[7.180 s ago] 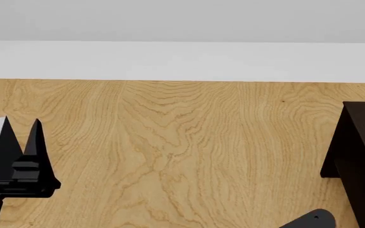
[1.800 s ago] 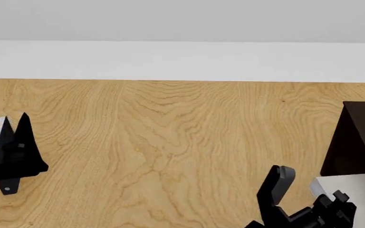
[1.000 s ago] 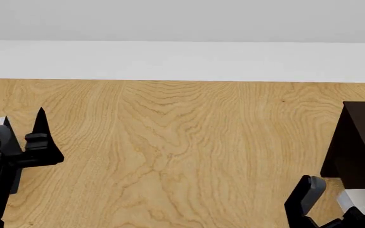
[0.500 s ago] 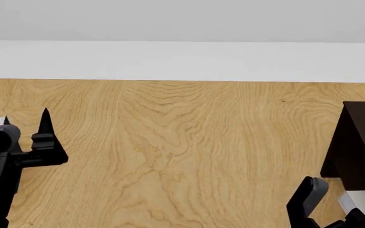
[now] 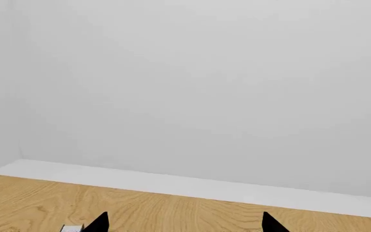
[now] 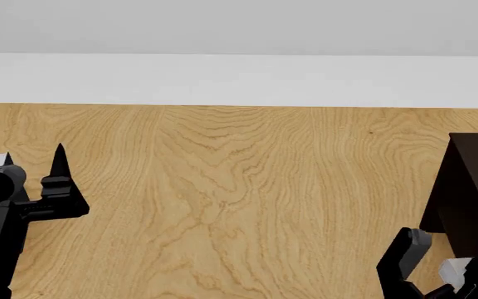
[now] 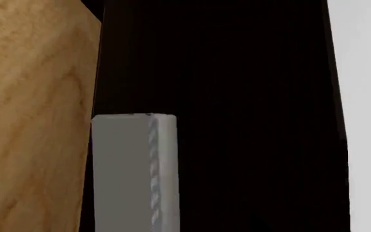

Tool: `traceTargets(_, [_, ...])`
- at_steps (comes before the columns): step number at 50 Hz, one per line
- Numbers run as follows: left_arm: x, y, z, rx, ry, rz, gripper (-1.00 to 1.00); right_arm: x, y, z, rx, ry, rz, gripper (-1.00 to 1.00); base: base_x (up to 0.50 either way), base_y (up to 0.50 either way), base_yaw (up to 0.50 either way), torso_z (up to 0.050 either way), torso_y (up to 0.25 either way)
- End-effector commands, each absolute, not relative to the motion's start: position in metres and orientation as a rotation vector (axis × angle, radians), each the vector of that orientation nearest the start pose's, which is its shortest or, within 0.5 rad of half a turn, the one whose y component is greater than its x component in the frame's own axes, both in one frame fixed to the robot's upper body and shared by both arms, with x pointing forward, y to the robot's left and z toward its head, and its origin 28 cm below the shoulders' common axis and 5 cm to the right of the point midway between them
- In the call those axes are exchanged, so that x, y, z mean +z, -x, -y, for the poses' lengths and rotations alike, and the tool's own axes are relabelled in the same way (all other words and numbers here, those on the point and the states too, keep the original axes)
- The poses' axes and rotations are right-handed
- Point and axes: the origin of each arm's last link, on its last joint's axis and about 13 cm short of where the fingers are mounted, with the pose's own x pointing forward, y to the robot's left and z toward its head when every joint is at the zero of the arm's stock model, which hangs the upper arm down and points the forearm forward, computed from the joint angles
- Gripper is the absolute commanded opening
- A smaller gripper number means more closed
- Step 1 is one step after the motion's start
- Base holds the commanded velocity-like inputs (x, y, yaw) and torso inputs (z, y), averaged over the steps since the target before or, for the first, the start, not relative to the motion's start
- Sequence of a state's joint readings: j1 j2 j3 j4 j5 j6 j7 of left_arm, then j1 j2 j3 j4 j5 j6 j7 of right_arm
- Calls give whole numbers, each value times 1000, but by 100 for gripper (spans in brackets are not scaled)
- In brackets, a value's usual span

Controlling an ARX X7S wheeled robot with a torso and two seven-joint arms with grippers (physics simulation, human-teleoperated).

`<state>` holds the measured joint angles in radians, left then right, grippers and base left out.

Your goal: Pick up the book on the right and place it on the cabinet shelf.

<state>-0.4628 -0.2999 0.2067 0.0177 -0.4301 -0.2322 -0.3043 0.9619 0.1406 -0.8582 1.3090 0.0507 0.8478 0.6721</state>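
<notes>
The light-grey book (image 7: 131, 179) with white page edges shows in the right wrist view against the very dark brown cabinet (image 7: 250, 121), its far end inside the cabinet's dark outline. In the head view only a corner of the book (image 6: 454, 272) shows between the fingers of my right gripper (image 6: 447, 263), at the foot of the cabinet (image 6: 474, 187) on the right edge. The right gripper is shut on the book. My left gripper (image 6: 19, 167) is open and empty at the far left, its fingertips (image 5: 99, 223) wide apart over the floor.
The wooden floor (image 6: 231, 199) stretches between the two arms up to a white baseboard (image 6: 239, 81) and a grey wall. A small light-grey piece (image 5: 73, 228) lies beside the left fingertip; I cannot tell what it is.
The right gripper came into view with the book and moved right to the cabinet's foot, rising slightly in the last half second. The left gripper turned and has since held still.
</notes>
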Motion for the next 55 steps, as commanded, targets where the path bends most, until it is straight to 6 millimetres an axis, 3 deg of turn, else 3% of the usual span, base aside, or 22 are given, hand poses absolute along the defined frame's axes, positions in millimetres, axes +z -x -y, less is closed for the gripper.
traceTargets(1, [118, -300, -233, 71, 91, 163, 100, 36, -335, 181, -542, 1089, -830, 100, 0, 0, 0, 0, 0])
traceTargets(13, [117, -297, -234, 75, 102, 164, 100, 32, -340, 171, -421, 1045, -765, 100, 0, 0, 0, 0, 1])
traceTargets(41, [114, -295, -235, 79, 111, 159, 100, 39, -350, 161, -379, 1044, -689, 100, 0, 0, 0, 0, 0])
traceTargets(49, [114, -295, -235, 78, 115, 157, 100, 34, -350, 157, -326, 952, -672, 100, 0, 0, 0, 0, 0])
traceTargets(55, [111, -296, -236, 81, 119, 154, 100, 30, -350, 159, -304, 780, -677, 100, 0, 0, 0, 0, 0])
